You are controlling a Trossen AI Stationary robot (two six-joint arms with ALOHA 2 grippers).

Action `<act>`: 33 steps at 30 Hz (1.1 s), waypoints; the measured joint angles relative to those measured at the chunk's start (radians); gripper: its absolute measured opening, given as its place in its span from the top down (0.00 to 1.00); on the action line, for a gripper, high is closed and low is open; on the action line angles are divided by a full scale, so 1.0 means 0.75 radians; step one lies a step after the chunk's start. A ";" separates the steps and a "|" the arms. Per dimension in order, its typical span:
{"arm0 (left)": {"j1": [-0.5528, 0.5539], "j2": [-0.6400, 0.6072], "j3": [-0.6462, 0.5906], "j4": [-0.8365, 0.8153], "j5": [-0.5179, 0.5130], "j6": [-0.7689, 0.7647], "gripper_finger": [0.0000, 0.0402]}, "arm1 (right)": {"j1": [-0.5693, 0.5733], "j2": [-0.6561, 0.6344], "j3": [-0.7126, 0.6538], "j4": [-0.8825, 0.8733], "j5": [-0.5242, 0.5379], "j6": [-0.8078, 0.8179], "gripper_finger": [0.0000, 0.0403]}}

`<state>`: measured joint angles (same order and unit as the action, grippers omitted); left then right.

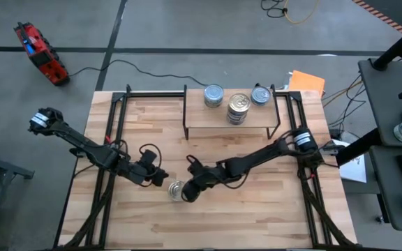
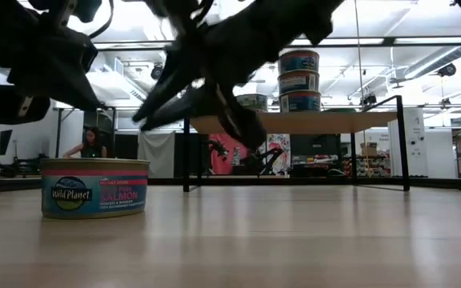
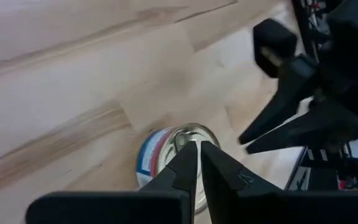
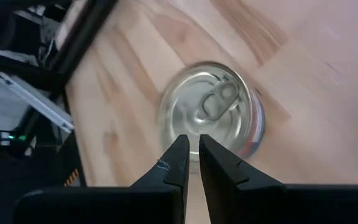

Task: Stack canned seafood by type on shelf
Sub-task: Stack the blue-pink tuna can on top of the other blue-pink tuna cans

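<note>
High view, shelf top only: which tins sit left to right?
On the shelf: blue-topped tin → silver-topped stack → blue-topped tin. The one tin on the table, between the two grippers, is left out.

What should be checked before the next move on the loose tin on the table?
1. Loose tin upright on the table: ok.
2. Right gripper over the tin: ok.
3. Right fingers open enough to grasp: not ok, shut.
4. Left gripper clear of the tin: not ok, shut and close beside it.
5. Shelf has room: ok, bare wood beside the three-tin stack.
6. Label matches a stack: ok, blue and pink like the three-tin stack.
</note>
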<state>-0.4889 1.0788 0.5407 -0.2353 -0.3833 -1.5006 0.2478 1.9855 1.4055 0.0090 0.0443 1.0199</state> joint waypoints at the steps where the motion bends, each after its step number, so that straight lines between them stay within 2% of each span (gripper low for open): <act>1: 0.000 -0.001 0.000 -0.003 0.000 -0.007 0.98 | -0.004 0.018 0.010 0.000 -0.010 0.000 0.93; 5: 0.000 0.001 0.001 0.021 0.000 -0.002 0.91 | -0.013 0.079 0.033 -0.004 -0.037 0.000 0.93; 9: -0.005 0.005 0.001 0.024 0.011 -0.002 0.79 | -0.013 0.101 0.034 -0.014 -0.038 0.017 0.93; 14: -0.018 0.034 0.001 0.066 0.081 -0.007 0.56 | -0.013 0.090 0.037 -0.101 -0.026 0.021 0.93; 20: -0.057 0.103 0.002 0.203 0.094 -0.025 0.26 | -0.011 0.089 0.037 -0.125 -0.024 0.025 0.93; 23: -0.080 0.163 0.002 0.218 0.094 -0.039 0.14 | -0.011 0.089 0.037 -0.142 -0.013 0.025 0.93; 27: -0.101 0.251 0.002 0.229 0.099 -0.110 0.07 | -0.004 0.089 0.036 -0.171 0.010 0.025 0.93; 33: -0.121 0.377 0.002 0.357 0.115 -0.145 0.07 | 0.004 0.100 0.026 -0.242 0.023 0.022 0.93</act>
<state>-0.5794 1.3617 0.5419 0.0323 -0.2972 -1.6095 0.2512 2.0608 1.4247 -0.1723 0.0612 1.0367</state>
